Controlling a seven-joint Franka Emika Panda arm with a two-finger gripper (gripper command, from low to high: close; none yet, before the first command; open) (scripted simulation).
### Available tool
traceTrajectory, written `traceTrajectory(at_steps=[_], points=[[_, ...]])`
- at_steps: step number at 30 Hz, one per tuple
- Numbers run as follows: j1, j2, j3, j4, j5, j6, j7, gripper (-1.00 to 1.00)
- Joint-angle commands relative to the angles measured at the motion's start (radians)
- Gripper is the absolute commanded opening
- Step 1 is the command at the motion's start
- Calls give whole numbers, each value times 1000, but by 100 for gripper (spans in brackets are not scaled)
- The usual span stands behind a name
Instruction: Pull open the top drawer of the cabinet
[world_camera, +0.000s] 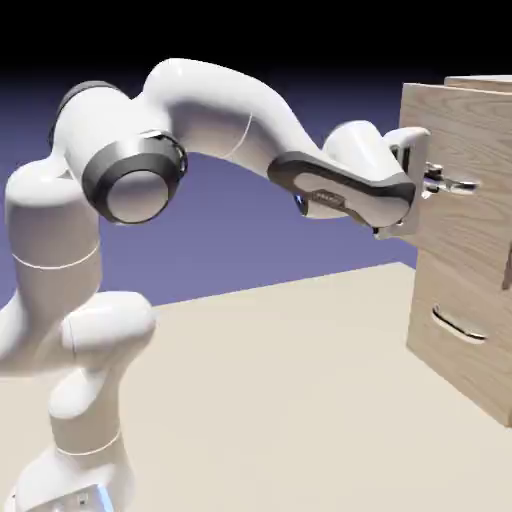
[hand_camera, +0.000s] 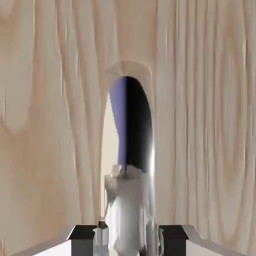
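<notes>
The cabinet (world_camera: 480, 350) stands at the exterior view's right, tall and light wood-grain. On its upper half is the top drawer (world_camera: 470, 245), whose front stands out from the cabinet face. My gripper (world_camera: 438, 182) reaches level to the drawer's slim silver handle (world_camera: 458, 185) and is shut on it. In the hand view the top drawer's wood (hand_camera: 50, 100) fills the picture. The shiny curved handle (hand_camera: 131, 145) runs up from between my two dark fingertips (hand_camera: 82, 234), which pinch it from both sides at the gripper (hand_camera: 129, 239).
Below the top drawer is the lower drawer front with its own silver handle (world_camera: 458, 328). The beige table (world_camera: 280, 400) stretches between the robot's base and the cabinet. My arm spans from the lower left across to the cabinet.
</notes>
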Motion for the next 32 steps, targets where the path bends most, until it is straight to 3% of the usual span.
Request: traceTrajectory(at_steps=[1,15,24,29,30,32], points=[[-36,-11,36,-19,5,-5,-11,-100],[-541,-336,512,-422,147,-63,-275,-100],[-823,-172,764,-386,0,4,72,-100],[-946,-311,866,-511,40,37,28,-100],[-946,-311,866,-511,40,37,28,100],[-969,-347,882,-538,53,49,14,100]])
